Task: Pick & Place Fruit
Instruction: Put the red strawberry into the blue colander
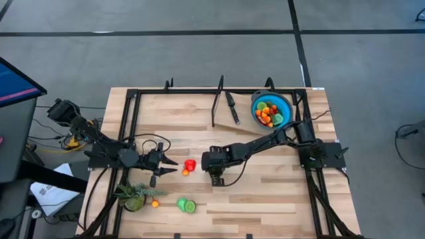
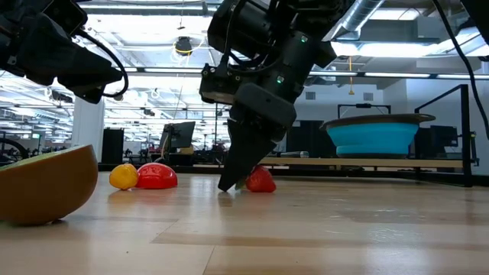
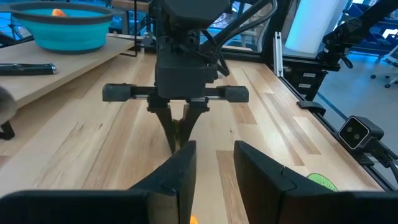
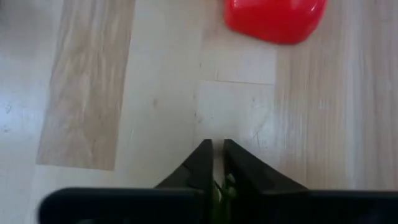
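Mid-counter [image 1: 265,192], right pincer [image 2: 233,186] is pinching a tiny green-topped red toy fruit [image 4: 227,184], beside a glossy red plastic fruit [image 4: 275,18]. Left pincer [image 3: 213,163] hangs nearby, fingers slightly spread, holding nothing.

high: overhead, straight down | low: tabletop level | wrists: close, forward | shared: table [image 1: 265,192]

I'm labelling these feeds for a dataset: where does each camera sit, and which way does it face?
High view: overhead, straight down on the table; both arms, blue bowl of fruit.
Low view: table-top height, level across; right gripper tips down by a red fruit.
Left wrist view: past the left gripper toward the right arm.
Right wrist view: downward past its own nearly closed fingers with something green between them.
Shared: low and right wrist views both show the red fruit.
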You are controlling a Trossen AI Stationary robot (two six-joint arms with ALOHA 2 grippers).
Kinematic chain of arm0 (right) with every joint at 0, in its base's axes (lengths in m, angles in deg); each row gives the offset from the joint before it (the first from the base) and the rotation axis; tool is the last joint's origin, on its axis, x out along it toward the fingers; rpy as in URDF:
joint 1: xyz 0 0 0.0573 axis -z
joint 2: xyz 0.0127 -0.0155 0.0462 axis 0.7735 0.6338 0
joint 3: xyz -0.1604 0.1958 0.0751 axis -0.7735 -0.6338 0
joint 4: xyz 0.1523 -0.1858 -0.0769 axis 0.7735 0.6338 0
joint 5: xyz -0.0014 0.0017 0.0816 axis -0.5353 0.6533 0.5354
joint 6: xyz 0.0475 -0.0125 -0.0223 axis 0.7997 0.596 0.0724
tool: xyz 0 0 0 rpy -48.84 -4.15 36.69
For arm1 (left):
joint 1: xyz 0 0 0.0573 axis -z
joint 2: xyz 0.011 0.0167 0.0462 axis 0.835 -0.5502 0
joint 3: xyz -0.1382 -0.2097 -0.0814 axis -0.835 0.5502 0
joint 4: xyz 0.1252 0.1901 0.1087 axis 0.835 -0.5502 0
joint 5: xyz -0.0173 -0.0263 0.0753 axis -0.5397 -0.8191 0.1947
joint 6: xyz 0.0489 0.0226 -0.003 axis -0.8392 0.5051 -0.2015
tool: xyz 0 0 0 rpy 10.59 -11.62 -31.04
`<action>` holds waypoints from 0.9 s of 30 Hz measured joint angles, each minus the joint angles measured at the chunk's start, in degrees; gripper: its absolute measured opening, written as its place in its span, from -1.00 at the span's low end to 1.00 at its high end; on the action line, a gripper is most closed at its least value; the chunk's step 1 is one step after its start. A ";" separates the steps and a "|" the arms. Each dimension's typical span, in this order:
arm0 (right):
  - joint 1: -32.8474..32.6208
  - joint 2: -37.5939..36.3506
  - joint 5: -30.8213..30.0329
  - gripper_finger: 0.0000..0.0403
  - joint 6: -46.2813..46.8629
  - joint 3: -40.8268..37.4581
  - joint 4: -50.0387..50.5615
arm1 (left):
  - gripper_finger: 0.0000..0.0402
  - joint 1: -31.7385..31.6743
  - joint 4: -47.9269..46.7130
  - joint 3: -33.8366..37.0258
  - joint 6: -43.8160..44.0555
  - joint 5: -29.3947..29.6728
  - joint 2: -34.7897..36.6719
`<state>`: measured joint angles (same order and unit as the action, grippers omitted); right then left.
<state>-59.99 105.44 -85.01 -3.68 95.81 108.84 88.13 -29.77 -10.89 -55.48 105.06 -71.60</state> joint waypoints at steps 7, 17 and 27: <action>-0.02 0.00 -0.02 -0.99 0.85 0.00 0.07 | -0.49 0.00 0.00 0.00 0.01 0.00 0.00; -0.01 -5.64 -0.04 -1.00 1.03 0.00 5.11 | -0.49 0.00 0.00 0.00 0.00 0.00 0.00; 3.30 -19.05 -2.21 -1.00 1.94 0.02 20.98 | -0.49 -0.02 0.02 0.00 0.00 0.02 0.00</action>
<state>-56.69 86.39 -87.22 -1.74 95.83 129.82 88.10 -29.75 -10.89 -55.48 105.09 -71.60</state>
